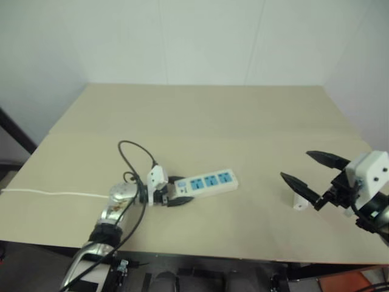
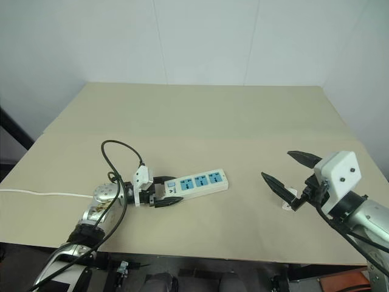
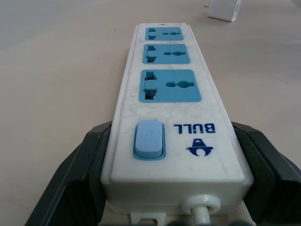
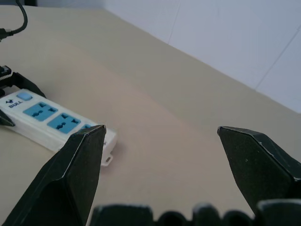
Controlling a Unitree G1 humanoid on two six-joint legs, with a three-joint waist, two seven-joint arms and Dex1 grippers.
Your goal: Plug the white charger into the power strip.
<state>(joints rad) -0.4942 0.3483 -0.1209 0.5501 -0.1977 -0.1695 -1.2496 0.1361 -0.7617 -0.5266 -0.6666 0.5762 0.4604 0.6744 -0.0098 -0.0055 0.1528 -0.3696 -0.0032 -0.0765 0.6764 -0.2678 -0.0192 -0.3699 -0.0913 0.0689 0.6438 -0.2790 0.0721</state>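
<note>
White power strip (image 2: pixel 193 182) lies flat on beige desk (image 2: pixel 206 115), near-left of centre, switch end between left gripper (image 2: pixel 167 191) fingers, which flank it w/o clearly clamping. White charger (image 1: pixel 301 202) on desk at right, just under right gripper (image 1: pixel 313 176), spread wide, holding nothing.

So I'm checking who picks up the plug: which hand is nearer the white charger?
The right. The right hand hangs open just above the white charger near the table's right side; the left hand is far off, its fingers on either side of the power strip's switch end.
</note>
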